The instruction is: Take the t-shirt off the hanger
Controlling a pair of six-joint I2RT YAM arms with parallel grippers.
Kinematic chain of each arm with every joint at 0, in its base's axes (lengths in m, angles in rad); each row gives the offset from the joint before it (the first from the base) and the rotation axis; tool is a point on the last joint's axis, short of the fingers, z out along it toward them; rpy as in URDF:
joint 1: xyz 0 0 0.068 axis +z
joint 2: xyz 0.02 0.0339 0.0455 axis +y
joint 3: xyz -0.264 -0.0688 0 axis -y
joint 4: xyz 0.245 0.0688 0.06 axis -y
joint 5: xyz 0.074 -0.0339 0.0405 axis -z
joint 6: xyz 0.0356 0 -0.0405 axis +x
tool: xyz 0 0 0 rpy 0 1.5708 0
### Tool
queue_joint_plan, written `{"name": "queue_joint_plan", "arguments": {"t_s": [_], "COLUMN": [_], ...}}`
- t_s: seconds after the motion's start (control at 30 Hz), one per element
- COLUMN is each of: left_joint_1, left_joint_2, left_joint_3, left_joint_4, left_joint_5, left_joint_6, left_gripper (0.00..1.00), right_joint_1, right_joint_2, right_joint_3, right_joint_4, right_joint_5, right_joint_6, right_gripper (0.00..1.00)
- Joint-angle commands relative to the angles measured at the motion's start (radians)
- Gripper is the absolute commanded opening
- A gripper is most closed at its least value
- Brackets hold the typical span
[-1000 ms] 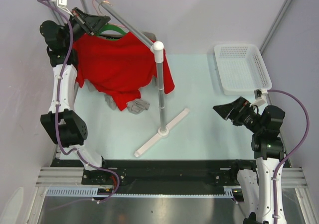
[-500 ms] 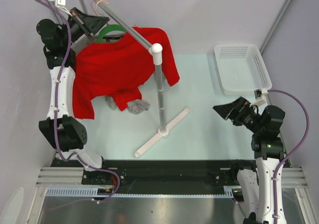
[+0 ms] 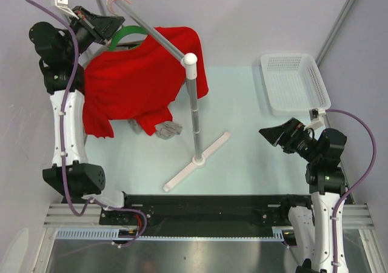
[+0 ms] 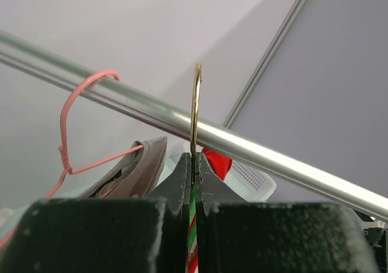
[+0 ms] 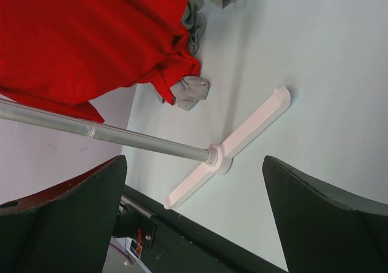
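Observation:
A red t-shirt [image 3: 136,82] hangs on a green hanger [image 3: 128,35] at the top left, under the rack's metal rail [image 3: 148,33]. My left gripper [image 3: 108,24] is shut on the hanger's neck. In the left wrist view the metal hook [image 4: 196,112] rises from between the closed fingers [image 4: 179,179], in front of the rail [image 4: 254,148]; I cannot tell whether it still rests on the rail. My right gripper [image 3: 271,135] is open and empty, low at the right. The right wrist view shows the t-shirt [image 5: 91,36] at its upper left.
The rack's upright pole [image 3: 194,109] stands on a white cross base [image 3: 197,161]. A grey cloth [image 3: 163,128] hangs behind the shirt. A pink wire hanger [image 4: 73,127] hangs on the rail. A white basket [image 3: 295,83] sits at the far right.
My left gripper has risen and moved left with the hanger. The red shirt swung with it. The right arm has not moved.

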Motion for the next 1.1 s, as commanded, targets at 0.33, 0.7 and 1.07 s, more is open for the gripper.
{"name": "queue_joint_plan", "arguments": {"t_s": [0.33,0.7,1.07], "left_joint_1": [-0.006,-0.334,-0.497], "left_joint_2": [-0.483,-0.419,-0.179], "left_joint_3": [-0.541,-0.728,-0.684], "left_joint_4": [0.0,0.067,0.263], "left_joint_5": [-0.124,-0.107,-0.057], "left_joint_6": [0.027,0.06,-0.032], "left_gripper": [0.01,0.0,0.0], "right_joint_1": [0.02,0.19,0.272], "right_joint_2": [-0.001,0.16,0.395], "right_joint_3": [0.062,0.132,0.315], "right_joint_4": [-0.014,0.057,0.1], "right_joint_5": [0.042,0.108,0.172], "right_joint_6": [-0.088,-0.152,-0.206], "right_gripper": [1.0,1.0,0.9]}}
